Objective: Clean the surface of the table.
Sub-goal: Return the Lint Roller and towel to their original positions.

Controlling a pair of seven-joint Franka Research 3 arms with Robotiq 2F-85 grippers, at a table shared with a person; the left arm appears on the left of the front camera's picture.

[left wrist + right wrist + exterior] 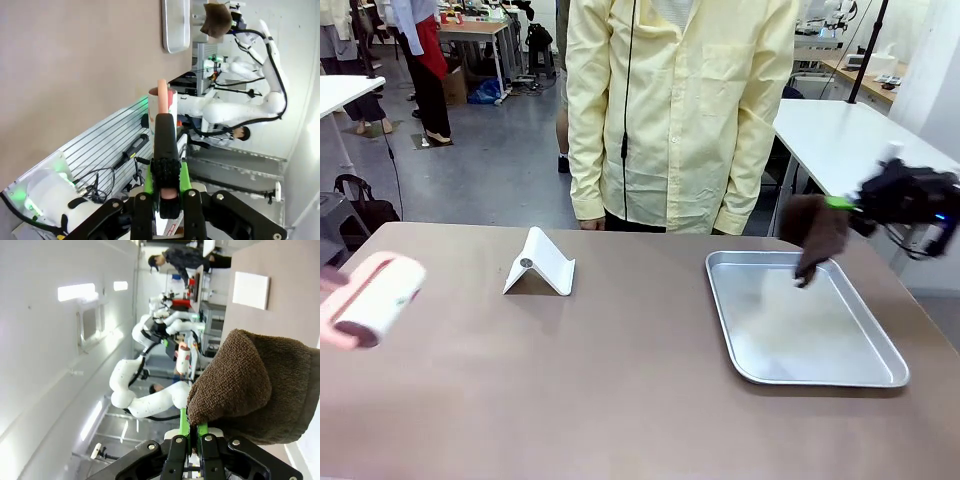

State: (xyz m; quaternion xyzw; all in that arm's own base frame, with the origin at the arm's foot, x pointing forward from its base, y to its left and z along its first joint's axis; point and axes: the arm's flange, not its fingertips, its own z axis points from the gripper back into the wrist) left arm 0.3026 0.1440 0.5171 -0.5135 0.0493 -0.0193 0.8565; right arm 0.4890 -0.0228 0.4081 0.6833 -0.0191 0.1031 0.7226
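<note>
The taupe table (620, 380) spans the front view. At its left edge a white mug with a pink rim hovers well above the top. In the left wrist view my left gripper (166, 176) is shut on the mug's pink handle (165, 142), and the mug's body is beyond it. At the right, my right gripper (847, 205) is shut on a brown cloth (814, 236) that hangs over the far edge of the silver tray (880, 360). The right wrist view shows the cloth (255, 385) bunched above my right gripper (193, 432).
A white folded stand (541, 265) sits left of centre near the far edge. A person in a pale yellow shirt (675, 110) stands at the far side. A white-topped table (850, 140) stands behind on the right. The near half of the taupe top lies bare.
</note>
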